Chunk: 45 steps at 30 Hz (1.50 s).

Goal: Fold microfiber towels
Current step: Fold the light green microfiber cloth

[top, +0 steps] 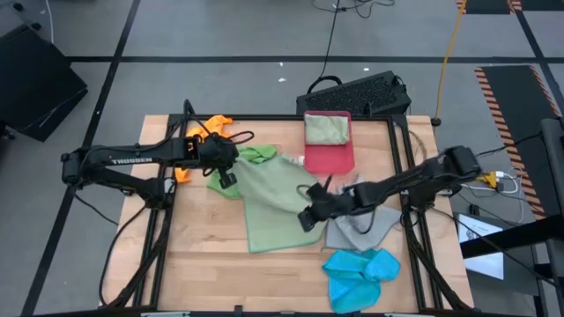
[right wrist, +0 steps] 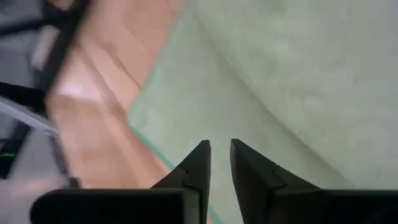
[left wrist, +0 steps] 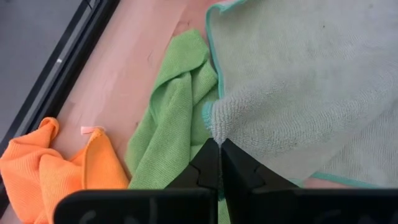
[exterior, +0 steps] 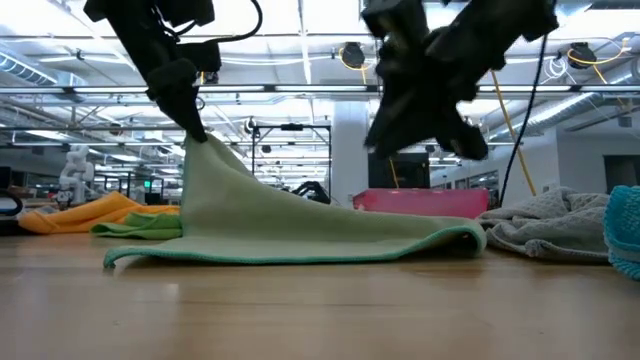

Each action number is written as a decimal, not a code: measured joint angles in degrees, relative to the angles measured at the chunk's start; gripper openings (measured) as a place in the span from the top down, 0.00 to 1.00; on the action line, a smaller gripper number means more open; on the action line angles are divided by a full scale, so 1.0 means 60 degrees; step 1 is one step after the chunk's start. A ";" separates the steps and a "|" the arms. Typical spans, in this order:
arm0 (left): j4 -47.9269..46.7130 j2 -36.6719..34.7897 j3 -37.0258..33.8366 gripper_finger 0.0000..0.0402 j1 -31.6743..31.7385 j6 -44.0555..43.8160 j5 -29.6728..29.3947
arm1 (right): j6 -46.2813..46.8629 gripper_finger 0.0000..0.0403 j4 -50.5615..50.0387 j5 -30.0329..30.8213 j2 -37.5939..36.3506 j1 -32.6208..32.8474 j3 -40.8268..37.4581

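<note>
While the left gripper (left wrist: pixel 219 144) is pinching the sage towel's (top: pixel 269 207) far-left corner aloft, apparently to start a fold, the right gripper (right wrist: pixel 219 146), fingers slightly apart and empty, is hovering over its right edge, mid-table.

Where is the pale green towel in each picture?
High view: pale sage green towel at the table's middle, between both arms.
Low view: draped tent-like, lifted at one corner by the left pincer.
Left wrist view: fills the far side, corner pinched.
Right wrist view: covers most of the frame.
Shared landmark: the bright green towel beside it.
</note>
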 joint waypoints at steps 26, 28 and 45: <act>0.0357 0.0000 0.0004 0.98 -0.0004 0.0047 -0.0134 | 0.2566 1.00 0.3964 -0.2650 0.3615 0.0179 0.0960; 0.0372 0.0000 0.0004 0.98 -0.0004 0.0040 -0.0141 | 0.2080 1.00 0.3290 -0.2631 0.3274 0.0060 0.1136; 0.0499 -0.0004 0.0004 0.98 -0.0004 -0.0047 -0.0088 | -0.1314 1.00 -0.2761 -0.2320 0.1941 0.0019 0.0931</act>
